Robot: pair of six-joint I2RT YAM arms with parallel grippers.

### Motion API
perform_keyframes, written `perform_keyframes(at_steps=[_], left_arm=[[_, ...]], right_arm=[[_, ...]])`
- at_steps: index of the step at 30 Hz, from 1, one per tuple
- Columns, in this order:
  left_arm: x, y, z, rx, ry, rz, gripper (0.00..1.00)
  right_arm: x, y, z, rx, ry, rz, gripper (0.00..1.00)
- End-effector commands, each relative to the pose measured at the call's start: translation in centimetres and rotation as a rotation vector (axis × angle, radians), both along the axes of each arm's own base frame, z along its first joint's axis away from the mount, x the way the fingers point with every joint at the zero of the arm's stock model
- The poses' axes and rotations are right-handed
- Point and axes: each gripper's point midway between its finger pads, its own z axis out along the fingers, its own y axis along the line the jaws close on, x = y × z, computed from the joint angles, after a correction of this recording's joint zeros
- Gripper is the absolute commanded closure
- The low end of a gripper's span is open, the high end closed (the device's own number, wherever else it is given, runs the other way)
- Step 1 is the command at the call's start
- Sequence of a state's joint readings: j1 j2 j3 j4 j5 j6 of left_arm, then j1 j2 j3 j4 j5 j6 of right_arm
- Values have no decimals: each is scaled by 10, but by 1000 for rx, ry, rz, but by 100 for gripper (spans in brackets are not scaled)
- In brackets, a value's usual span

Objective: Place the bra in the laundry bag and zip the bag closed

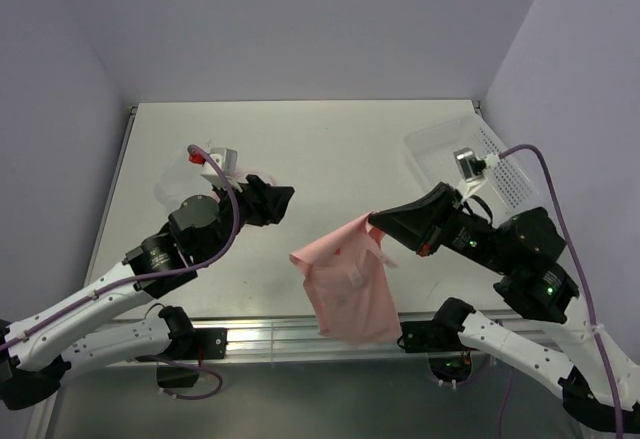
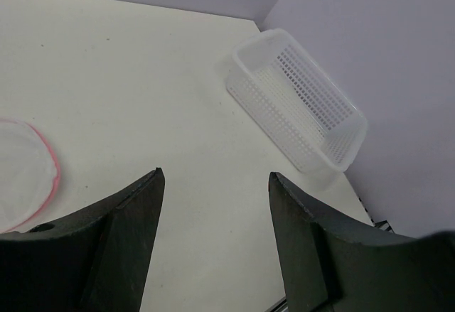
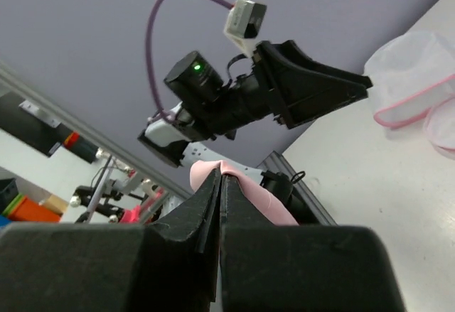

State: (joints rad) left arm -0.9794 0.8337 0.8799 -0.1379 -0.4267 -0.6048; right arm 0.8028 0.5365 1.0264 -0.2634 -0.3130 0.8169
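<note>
From above, a white table (image 1: 330,139) sits boxed in by pale lilac walls (image 1: 300,29). The bra (image 1: 350,284) hangs at six o'clock, pinched in the right gripper (image 1: 375,221).

Left wrist view: the left gripper (image 2: 215,177) is spread wide, with the laundry bag (image 2: 21,170) lying at nine o'clock and a basket (image 2: 298,102) at one.

Right wrist view: the fingers are clamped on pink fabric.

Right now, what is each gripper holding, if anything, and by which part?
The right gripper pinches the bra by its upper edge; the rest hangs below. The left gripper is open, holding nothing.
</note>
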Motion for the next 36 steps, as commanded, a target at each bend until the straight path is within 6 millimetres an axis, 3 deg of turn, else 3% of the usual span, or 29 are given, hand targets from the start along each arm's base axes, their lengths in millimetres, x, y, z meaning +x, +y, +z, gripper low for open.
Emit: perform_keyframes(at_steps=[1,4,6,7,8,10,11,12,13,14,15,16,17,18,19,21,22,26,27,28,29,30,32,33,34,36], left_arm=[[1,1,4,25,-14,4,33],[4,3,-5,27,-6,25,33],[6,4,-11,25,3,39,33],[8,7,-17,32,9,59,33],[9,8,-20,30,16,68,33],[12,9,-32,43,27,81,33],[14,10,-36,46,33,90,33],[16,8,-44,62,42,90,33],[18,8,-51,73,51,90,33],[19,5,-53,69,56,80,33],[20,2,-60,82,67,79,33],[22,1,-68,94,77,81,33],[23,1,-69,87,75,84,33],[24,-1,-72,79,80,81,33],[23,-1,-82,89,87,78,33],[24,-9,-80,52,77,50,33],[25,-11,-89,64,91,46,33],[30,-19,-113,96,136,41,33],[32,-22,-118,104,144,40,33],[36,-23,-118,93,141,37,33],[38,-24,-120,96,141,34,33],[43,-25,-128,110,155,38,32],[54,-30,-125,85,160,26,30],[59,-33,-130,79,174,27,26],[67,-33,-128,59,176,38,23],[73,-44,-126,15,185,10,21]], right_arm=[[36,26,-43,-81,126,-50,100],[70,45,-83,-143,160,-85,100],[93,49,-94,-123,120,-76,100],[115,52,-114,-158,157,-102,100],[142,39,-123,-171,170,-178,100],[181,42,-151,-191,193,-186,100],[204,32,-160,-184,222,-231,100],[221,34,-152,-160,180,-230,100],[245,37,-185,-195,263,-234,100],[260,36,-193,-184,295,-248,100],[282,35,-183,-165,263,-262,100],[303,39,-219,-204,340,-261,100],[314,42,-229,-210,365,-251,100],[331,47,-222,-200,353,-241,100],[346,49,-253,-222,420,-241,100],[365,51,-256,-230,430,-250,100],[373,51,-271,-253,453,-262,100],[389,44,-275,-284,459,-283,100],[384,44,-275,-291,459,-265,100],[378,42,-260,-287,424,-260,100],[373,41,-256,-303,398,-258,100],[362,38,-266,-325,419,-250,100],[345,34,-260,-335,400,-232,100],[333,31,-274,-340,418,-227,100],[324,30,-268,-329,399,-218,100],[306,26,-274,-322,406,-203,100]])
